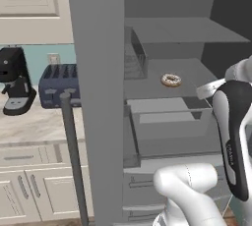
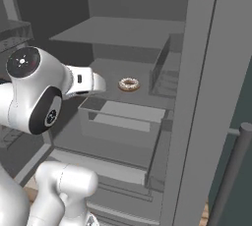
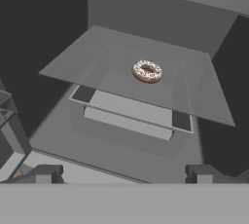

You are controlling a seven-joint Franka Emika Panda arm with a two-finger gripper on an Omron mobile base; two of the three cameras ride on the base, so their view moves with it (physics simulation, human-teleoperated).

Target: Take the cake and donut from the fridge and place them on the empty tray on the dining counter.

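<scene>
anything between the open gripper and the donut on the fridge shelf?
No. In the hand view only bare shelf separates the gripper from the donut; the drawer lies below.

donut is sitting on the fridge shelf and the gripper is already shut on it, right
Not quite. The donut does sit on the fridge shelf, but the gripper is open and apart from it. The hand view shows the two fingertips spread wide at the bottom, with the donut well ahead of them and nothing between them.
</scene>
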